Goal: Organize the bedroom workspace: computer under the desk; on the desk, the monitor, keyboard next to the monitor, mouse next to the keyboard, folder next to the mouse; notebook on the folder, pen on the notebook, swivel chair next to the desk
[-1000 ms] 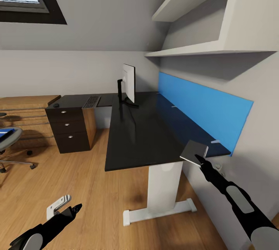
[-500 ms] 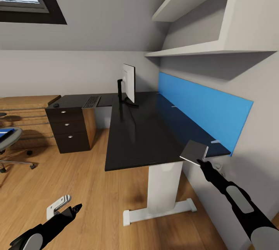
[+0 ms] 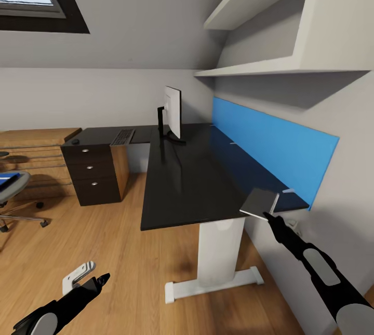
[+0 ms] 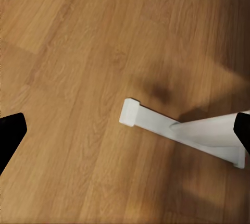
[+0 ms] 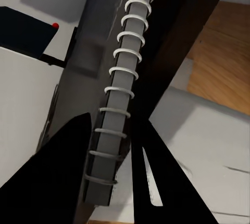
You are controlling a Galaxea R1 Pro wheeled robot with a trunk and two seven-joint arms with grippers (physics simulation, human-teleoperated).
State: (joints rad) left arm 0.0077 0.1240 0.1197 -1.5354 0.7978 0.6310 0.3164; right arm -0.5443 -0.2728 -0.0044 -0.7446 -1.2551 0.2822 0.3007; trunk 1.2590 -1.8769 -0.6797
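Note:
A grey spiral-bound notebook (image 3: 258, 201) lies tilted at the near right corner of the black desk (image 3: 182, 179), and my right gripper (image 3: 268, 216) is shut on its edge. In the right wrist view the notebook's wire binding (image 5: 122, 78) runs between the two black fingers (image 5: 65, 172). The monitor (image 3: 173, 111) stands at the desk's far end, edge-on to me. The keyboard (image 3: 122, 136) and the mouse (image 3: 76, 141) lie on the desk's left wing. A blue folder (image 3: 6, 178) rests on the swivel chair (image 3: 13, 192) at far left. My left gripper (image 3: 101, 279) hangs low over the floor, open and holding nothing.
A dark drawer unit (image 3: 96, 171) stands under the desk's left wing. A blue panel (image 3: 270, 148) backs the desk along the right wall, with white shelves (image 3: 270, 67) above it. The desk's white foot (image 4: 177, 130) rests on the wood floor below my left gripper.
The right gripper and the notebook's held edge have shifted very slightly; the rest of the scene is unchanged.

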